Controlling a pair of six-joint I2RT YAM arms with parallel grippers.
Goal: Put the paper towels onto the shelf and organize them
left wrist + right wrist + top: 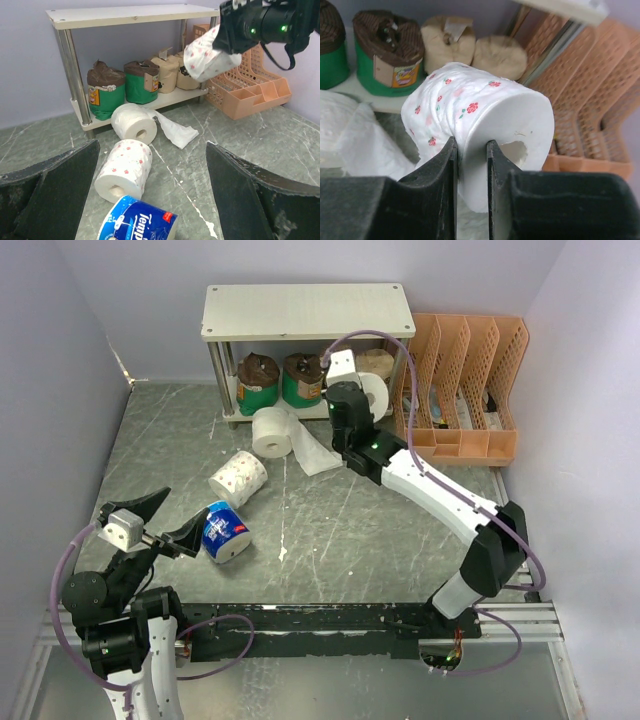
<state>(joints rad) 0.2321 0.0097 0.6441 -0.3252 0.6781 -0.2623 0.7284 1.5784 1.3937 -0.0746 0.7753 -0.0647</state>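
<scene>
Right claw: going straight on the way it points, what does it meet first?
Likely the tan rolls on the shelf's lower board, behind the patterned roll the right claw grips; depth unclear.

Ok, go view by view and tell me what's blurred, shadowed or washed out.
Top external: even light and sharp throughout, only the lower tier of the shelf sits in shade. Left wrist: the dark fingers are soft up close, the plain white roll beyond is crisp. Right wrist: the patterned roll is bright and fills much of the frame, the tan rolls behind it are soft.
</scene>
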